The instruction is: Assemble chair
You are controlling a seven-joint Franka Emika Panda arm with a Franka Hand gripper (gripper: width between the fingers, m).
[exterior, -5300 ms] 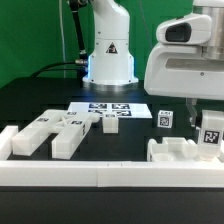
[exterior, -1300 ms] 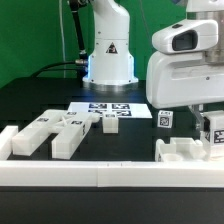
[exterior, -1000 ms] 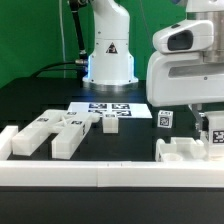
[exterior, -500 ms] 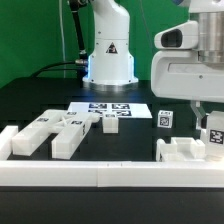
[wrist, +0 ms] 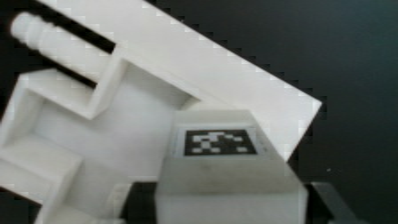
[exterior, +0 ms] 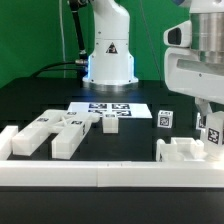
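From where I stood, the chair was nowhere near built: its pieces lay in two groups on the black table (exterior: 40, 95). The gripper (wrist: 222, 200) had its jaws partly closed on a small tagged block (wrist: 222, 165), pinching it across two opposite flat sides. In the wrist view the block's tag faced the camera. It stood on a larger white frame piece (exterior: 183, 152) at the exterior view's right, close behind the white rail (exterior: 100, 176). The block and frame were touching. The other loose chair parts (exterior: 55, 135) sat well apart at the exterior view's left, in front of the marker board (exterior: 90, 108), with a small tagged cube (exterior: 165, 119) nearer the frame. The block looked like hard moulded plastic, so I judged it light, stiff and unlikely to break. Its faces looked smooth enough to slide or twist in a loose pinch. A firm hold on the flat parallel sides seemed best to me, high enough to leave the lower end free for mating.
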